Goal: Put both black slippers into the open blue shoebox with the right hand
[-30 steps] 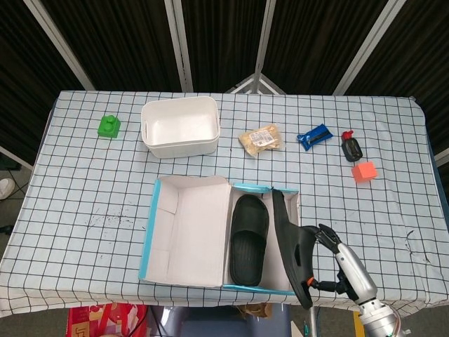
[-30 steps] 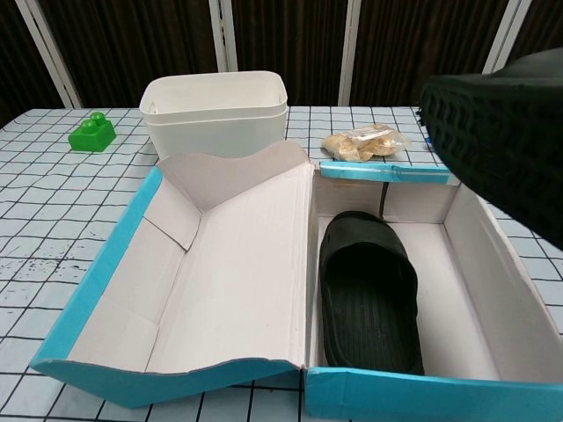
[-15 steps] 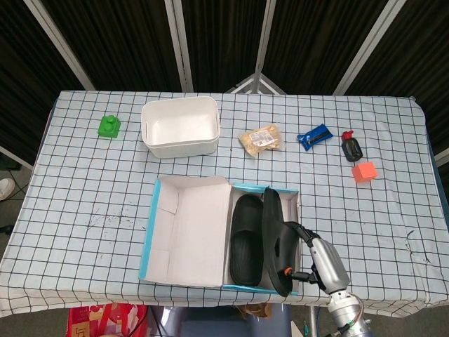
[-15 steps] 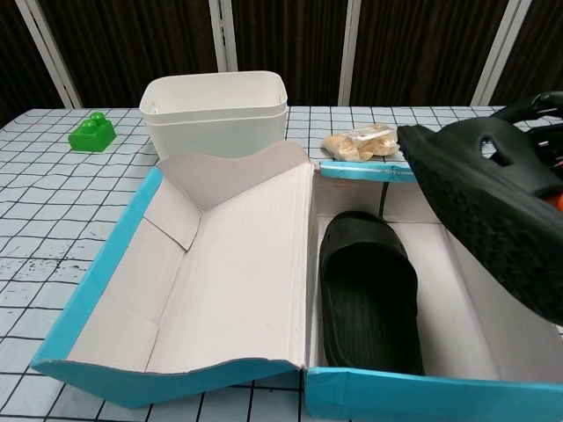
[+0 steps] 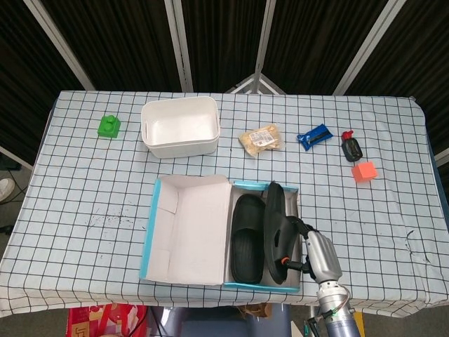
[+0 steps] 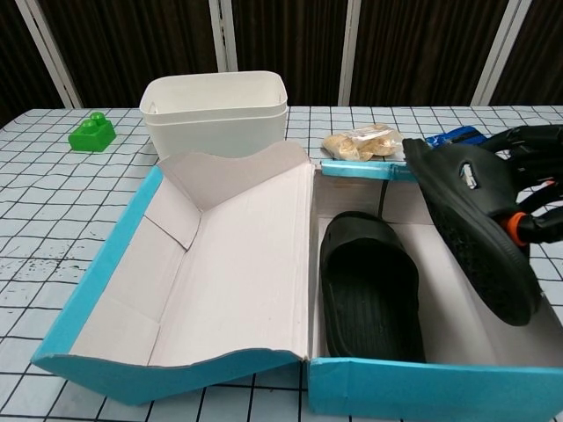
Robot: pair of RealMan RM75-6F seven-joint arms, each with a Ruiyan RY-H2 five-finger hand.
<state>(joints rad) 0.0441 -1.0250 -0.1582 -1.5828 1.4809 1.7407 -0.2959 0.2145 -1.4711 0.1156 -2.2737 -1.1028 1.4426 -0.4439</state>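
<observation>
Slipper number two is tilting on edge just above the shoebox near the tabletop's front edge; my right hand is gripping it.

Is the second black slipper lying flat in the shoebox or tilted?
Tilted: the second black slipper stands on edge, held by the right hand.

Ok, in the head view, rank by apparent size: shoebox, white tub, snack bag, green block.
Largest to smallest:
1. shoebox, lid flap included
2. white tub
3. snack bag
4. green block
The bag and block are fairly close, but the bag looks clearly wider. All sit on the table, so the camera skews this little.
</observation>
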